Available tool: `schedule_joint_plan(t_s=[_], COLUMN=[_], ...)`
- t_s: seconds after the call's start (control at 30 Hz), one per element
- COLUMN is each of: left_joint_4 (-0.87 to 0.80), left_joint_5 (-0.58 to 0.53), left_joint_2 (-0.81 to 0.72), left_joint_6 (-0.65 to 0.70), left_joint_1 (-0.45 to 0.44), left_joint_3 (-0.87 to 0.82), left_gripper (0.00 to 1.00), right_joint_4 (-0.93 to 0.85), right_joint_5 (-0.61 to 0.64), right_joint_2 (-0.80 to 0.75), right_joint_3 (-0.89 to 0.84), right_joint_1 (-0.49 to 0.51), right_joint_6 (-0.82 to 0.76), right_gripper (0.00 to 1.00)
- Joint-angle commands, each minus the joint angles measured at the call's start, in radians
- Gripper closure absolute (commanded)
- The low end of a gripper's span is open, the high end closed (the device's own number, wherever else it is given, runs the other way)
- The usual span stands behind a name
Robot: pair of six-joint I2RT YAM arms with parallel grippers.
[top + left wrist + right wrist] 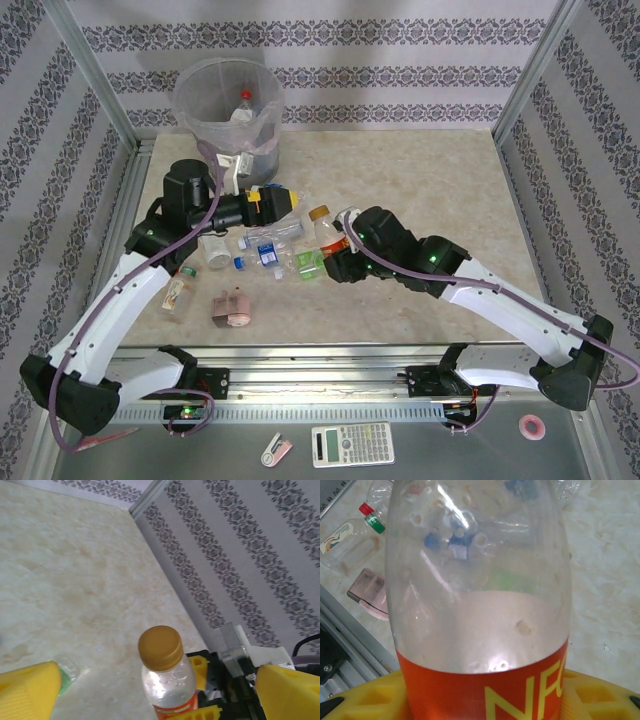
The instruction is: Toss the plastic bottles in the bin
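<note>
Orange-labelled clear bottle (pixel 480 605), gold cap (pixel 160 647), pinched by right tool (pixel 338 250); left tool (pixel 285 200) spread wide just beside.

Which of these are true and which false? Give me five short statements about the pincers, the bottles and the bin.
1. The right pincer grips an orange bottle. True.
2. The left pincer is shut on a bottle. False: it is open and holds nothing.
3. The bin holds no bottle. False: a red-capped bottle lies inside.
4. The orange bottle has a gold cap. True.
5. The pink lump lies on the table. True.
</note>
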Motion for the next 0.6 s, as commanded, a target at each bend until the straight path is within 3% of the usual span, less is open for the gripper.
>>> schedule_joint_plan(t_s=[0.0,0.47,0.57], left_joint_4=[0.132,0.17,0.169], left_joint_5=[0.061,0.02,0.012], left_joint_2=[0.016,0.105,0.113], left_joint_6=[-0.099,-0.125,-0.127], left_joint_1=[-0.04,-0.109,-0.114], left_joint_3=[-0.022,-0.06,-0.067], left_gripper=[0.0,0.0,0.06], right_joint_4=[0.046,0.125,0.134], right_joint_5=[-0.01,-0.09,-0.086], right_joint_2=[-0.002,0.021,0.029], right_joint_3=[0.036,0.053,0.053], right_joint_1=[-0.004,0.021,0.04], right_joint_6=[0.019,0.079,0.086], right_gripper=[0.68,0.7,0.7])
